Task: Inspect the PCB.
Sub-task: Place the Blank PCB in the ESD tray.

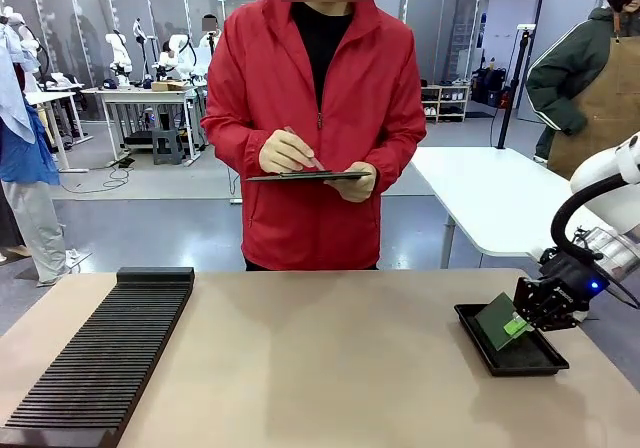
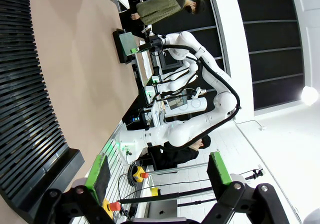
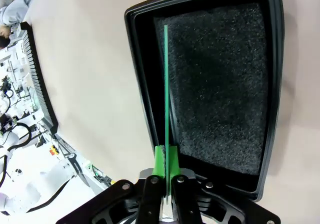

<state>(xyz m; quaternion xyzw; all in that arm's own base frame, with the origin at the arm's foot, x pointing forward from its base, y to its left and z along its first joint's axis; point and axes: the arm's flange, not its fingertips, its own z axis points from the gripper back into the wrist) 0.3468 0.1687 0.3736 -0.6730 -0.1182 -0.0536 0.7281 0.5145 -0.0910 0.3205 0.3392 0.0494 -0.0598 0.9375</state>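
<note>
The PCB [image 1: 492, 320], a thin green board, hangs tilted on edge just above the black shallow tray [image 1: 530, 366] at the table's right. My right gripper [image 1: 518, 324] is shut on its right edge. In the right wrist view the PCB [image 3: 166, 79] shows edge-on as a thin green line rising from the right gripper [image 3: 165, 160], over the left side of the foam-lined tray [image 3: 142, 84]. My left gripper [image 2: 160, 171] is open, with nothing between its green pads, and it hangs beside the ridged rack.
A long black ridged rack [image 1: 100, 353] lies along the table's left side. Across the table, a person in a red jacket holds a dark tablet [image 1: 308, 176] and a stylus. A white table [image 1: 500, 198] stands behind at the right.
</note>
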